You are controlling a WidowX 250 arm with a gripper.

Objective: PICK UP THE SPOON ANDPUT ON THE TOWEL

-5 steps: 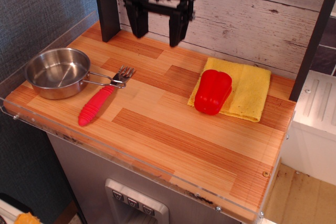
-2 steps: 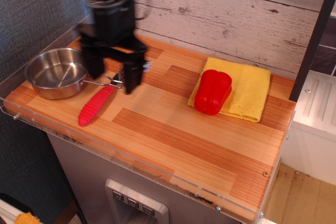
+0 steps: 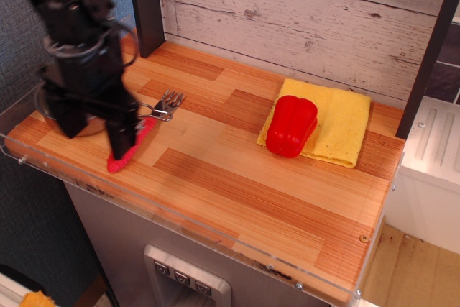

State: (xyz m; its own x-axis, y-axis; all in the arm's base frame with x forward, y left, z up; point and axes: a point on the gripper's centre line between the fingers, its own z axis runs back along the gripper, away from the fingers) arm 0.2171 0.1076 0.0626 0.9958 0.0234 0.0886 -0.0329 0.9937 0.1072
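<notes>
Wooden counter [image 3: 273, 185]: open, empty pincer [image 3: 97, 134] has swung left, now over spoon [image 3: 136, 140].

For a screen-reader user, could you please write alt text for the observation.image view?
A black gripper, jaws spread, hangs over the spoon and its red handle at the wooden counter's left. At right, a red pepper sits on the yellow towel.

No readable text anywhere

No letters, numbers, brand marks or signs can be read on any surface; the small buttons on the grey panel [image 3: 188, 279] below the counter show marks too small to make out.
</notes>
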